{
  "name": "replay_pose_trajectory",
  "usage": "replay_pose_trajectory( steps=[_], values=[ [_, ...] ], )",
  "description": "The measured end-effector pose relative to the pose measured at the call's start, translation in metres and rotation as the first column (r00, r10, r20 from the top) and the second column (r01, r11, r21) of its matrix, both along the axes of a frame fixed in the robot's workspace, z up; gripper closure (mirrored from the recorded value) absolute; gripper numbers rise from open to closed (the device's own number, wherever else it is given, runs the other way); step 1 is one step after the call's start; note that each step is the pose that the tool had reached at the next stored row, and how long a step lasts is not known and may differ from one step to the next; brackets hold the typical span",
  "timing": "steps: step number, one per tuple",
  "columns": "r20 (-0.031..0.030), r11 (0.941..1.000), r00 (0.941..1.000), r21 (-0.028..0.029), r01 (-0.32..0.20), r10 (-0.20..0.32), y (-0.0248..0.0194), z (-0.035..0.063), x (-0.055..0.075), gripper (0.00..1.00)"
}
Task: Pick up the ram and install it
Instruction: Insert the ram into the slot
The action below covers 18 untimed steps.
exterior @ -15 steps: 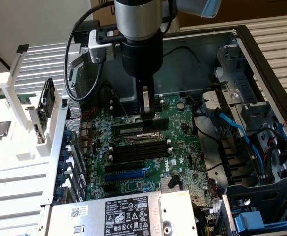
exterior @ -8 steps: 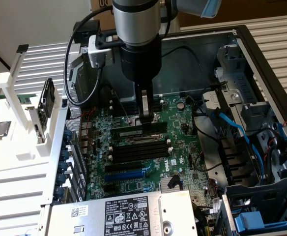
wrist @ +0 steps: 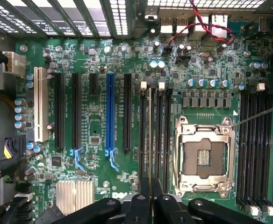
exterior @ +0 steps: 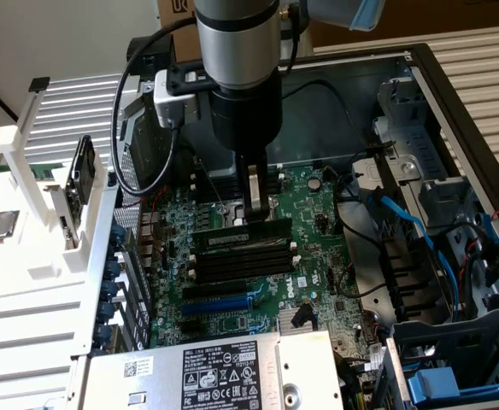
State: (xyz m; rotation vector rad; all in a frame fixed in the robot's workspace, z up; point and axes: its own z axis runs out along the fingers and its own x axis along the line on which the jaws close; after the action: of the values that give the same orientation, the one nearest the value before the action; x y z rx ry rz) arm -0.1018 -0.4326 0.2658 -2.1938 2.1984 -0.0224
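One open computer case [exterior: 454, 111] takes up most of the scene, with its green motherboard [exterior: 318, 213] lying flat inside. At the exterior view's left stands a white rack [exterior: 27, 256]. The arm [exterior: 237, 43] reaches straight down into the case over the board. Its gripper [exterior: 256, 205] is clenched on the ram [exterior: 232, 235], the two fingers [wrist: 145, 200] pinching the stick's top edge about midway along its length. The ram stands on edge directly under the gripper, running along the bank of long black memory slots [exterior: 241, 260]. From the wrist view it shows as a thin line [wrist: 150, 140] in step with one of those slots, beside the processor socket [wrist: 204, 156]. Whether it is pressed fully home I can't tell.
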Motion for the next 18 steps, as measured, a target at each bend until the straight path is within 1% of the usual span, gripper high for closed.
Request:
replay_pose_trajectory(
  steps=[5,7,18],
  values=[
    [-0.0001,1.0,1.0,-0.0001,-0.004,0.004,0.0,-0.0071,0.002,0.88],
    [-0.0001,1.0,1.0,-0.0001,-0.004,0.004,0.0008,-0.0098,0.002,0.88],
    [-0.0002,1.0,1.0,-0.0002,-0.004,0.004,0.0011,-0.0189,0.0,0.88]
  ],
)
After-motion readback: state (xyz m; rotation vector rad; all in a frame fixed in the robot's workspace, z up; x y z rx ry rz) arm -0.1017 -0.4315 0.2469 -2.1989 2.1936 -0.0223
